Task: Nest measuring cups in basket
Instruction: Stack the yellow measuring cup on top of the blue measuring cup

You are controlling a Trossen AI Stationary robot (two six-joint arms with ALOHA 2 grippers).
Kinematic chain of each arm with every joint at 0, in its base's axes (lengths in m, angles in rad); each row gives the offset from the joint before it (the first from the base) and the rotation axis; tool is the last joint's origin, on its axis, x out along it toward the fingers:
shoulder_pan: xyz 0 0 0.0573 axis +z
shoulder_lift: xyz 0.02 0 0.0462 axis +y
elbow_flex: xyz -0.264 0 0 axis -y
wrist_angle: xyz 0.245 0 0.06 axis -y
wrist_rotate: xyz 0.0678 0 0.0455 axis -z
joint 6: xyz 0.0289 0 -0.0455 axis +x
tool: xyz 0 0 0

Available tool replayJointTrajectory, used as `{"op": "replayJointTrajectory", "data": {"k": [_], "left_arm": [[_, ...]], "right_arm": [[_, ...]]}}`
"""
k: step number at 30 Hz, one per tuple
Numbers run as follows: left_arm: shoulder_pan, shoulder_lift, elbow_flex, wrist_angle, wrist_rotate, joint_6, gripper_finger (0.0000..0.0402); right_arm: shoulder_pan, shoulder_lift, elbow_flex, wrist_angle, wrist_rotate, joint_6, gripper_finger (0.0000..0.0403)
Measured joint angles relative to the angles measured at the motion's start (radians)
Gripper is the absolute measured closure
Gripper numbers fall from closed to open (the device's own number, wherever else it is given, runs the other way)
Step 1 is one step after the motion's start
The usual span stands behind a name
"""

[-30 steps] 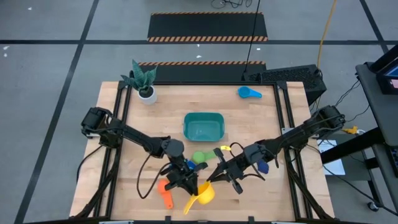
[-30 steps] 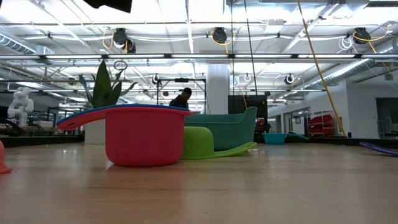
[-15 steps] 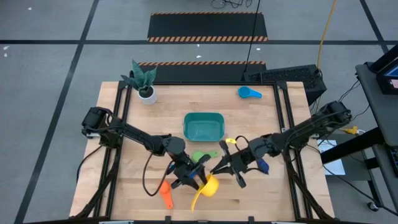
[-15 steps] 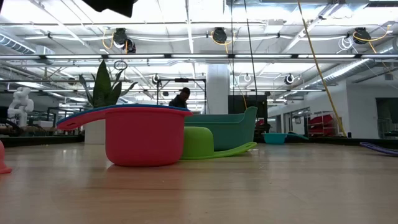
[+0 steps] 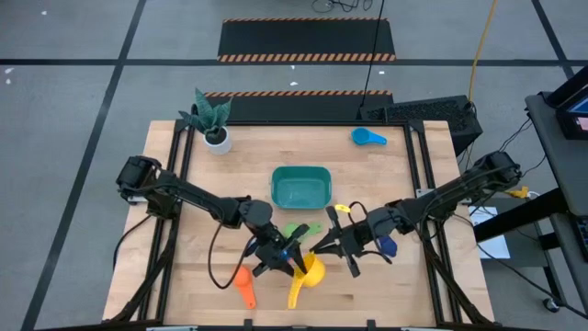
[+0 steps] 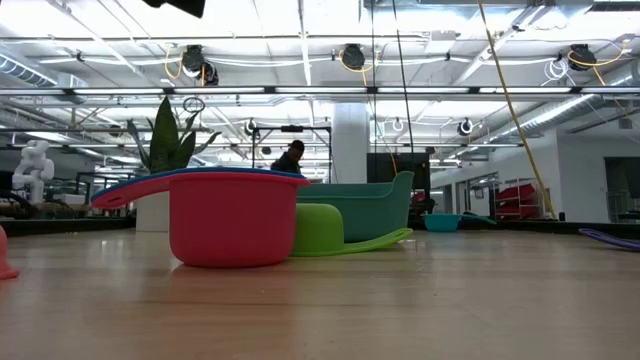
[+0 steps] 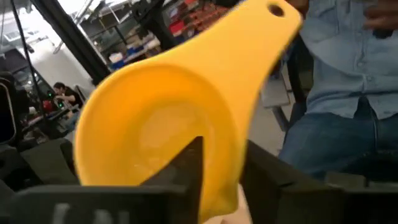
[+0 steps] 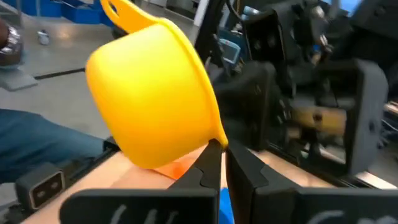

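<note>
Taking the teal basket [image 5: 300, 187] in the middle of the table [image 5: 386, 303] as my landmark, the potted plant [image 5: 210, 120] stands beyond its far left corner. My left gripper [image 5: 292, 264] is on the near side of the basket, a little left of its centre. In my left wrist view one dark finger [image 7: 180, 168] crosses the yellow measuring cup [image 5: 307, 276] at its rim, so I am closing on that cup's wall from the left. The orange cup [image 5: 243, 284] lies on the wood further left and nearer than the yellow one.

Just in front of the basket lies the green cup [image 5: 299, 232]. In the low view it sits behind the red cup [image 6: 228, 215], which carries a dark blue cup [image 6: 190, 178] nested in it, handle pointing left.

My right gripper [image 5: 329, 247] comes in from the basket's near right side. Its fingers [image 8: 208, 163] are pressed together, with the yellow cup's rim caught between their tips. The light blue cup [image 5: 368, 137] rests well beyond the basket's far right corner.
</note>
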Motion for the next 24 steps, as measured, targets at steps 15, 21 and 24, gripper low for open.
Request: {"op": "replayJointTrajectory", "data": {"k": [15, 21, 24], "left_arm": [[0.021, -0.075, 0.002, -0.233, -0.116, 0.023, 0.0392], [0.044, -0.074, 0.000, -0.380, -0.205, 0.016, 0.0394], [0.050, -0.074, -0.001, -0.436, -0.233, 0.010, 0.0394]], "right_arm": [[0.004, -0.052, 0.000, -0.193, 0.250, 0.001, 0.0401], [0.003, -0.054, 0.000, -0.316, 0.405, 0.004, 0.0401], [0.003, -0.053, 0.000, -0.390, 0.480, 0.001, 0.0401]]}}
